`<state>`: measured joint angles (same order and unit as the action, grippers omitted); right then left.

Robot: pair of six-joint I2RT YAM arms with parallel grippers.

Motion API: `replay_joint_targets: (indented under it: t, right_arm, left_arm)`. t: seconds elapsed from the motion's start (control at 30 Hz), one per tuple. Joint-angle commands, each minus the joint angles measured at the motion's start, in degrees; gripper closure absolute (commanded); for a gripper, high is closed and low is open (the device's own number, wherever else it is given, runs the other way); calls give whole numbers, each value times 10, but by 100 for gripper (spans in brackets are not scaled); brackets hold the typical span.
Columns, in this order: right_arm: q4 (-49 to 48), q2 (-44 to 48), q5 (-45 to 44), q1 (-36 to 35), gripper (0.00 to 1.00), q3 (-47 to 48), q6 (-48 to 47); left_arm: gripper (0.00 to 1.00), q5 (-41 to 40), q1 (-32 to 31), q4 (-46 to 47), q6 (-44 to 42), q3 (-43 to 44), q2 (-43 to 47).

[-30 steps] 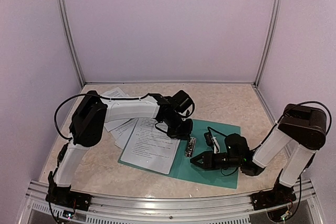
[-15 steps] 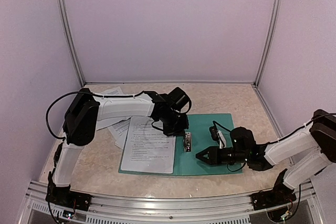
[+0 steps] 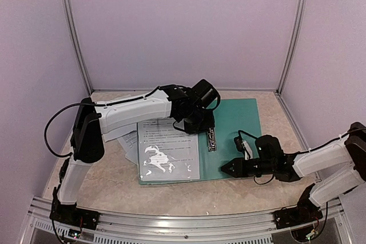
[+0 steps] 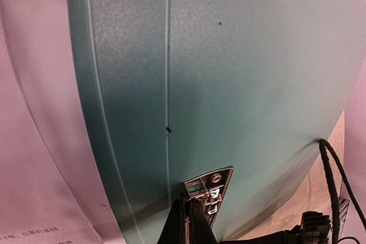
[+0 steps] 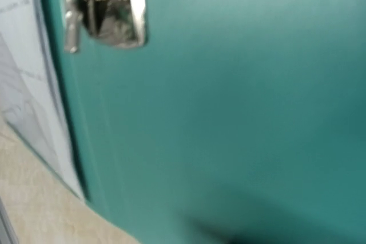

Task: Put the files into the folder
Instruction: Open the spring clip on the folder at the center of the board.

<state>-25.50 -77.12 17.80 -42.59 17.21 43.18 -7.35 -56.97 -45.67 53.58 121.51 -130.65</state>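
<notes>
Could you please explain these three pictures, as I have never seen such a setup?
These are two robot arms bolted to a table. The wide picture is from a fixed camera above and behind them; each close-up is from a wrist camera. An open teal folder lies on the table, a printed sheet on its left half, more sheets beside it. The left fingers are shut on the metal clip at the spine. The right fingers sit near the folder's front edge; whether they hold it, I cannot tell.
</notes>
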Motion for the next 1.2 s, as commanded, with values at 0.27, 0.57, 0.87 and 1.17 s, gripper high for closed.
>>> replay_joint_targets:
  t: [0.27, 0.57, 0.87, 1.17]
  right_arm:
    - [-28, -54, 39, 9, 71, 11, -12]
    - [-30, -94, 88, 34, 71, 50, -29]
    - [-52, -182, 173, 41, 72, 122, -23]
    - [-95, -257, 242, 44, 71, 155, 5]
  left_arm:
    - [100, -16, 29, -11, 128, -106, 46]
    - [100, 38, 53, 37, 179, -197, 75]
    - [100, 61, 59, 73, 235, -266, 90]
    - [100, 92, 75, 119, 289, -322, 108]
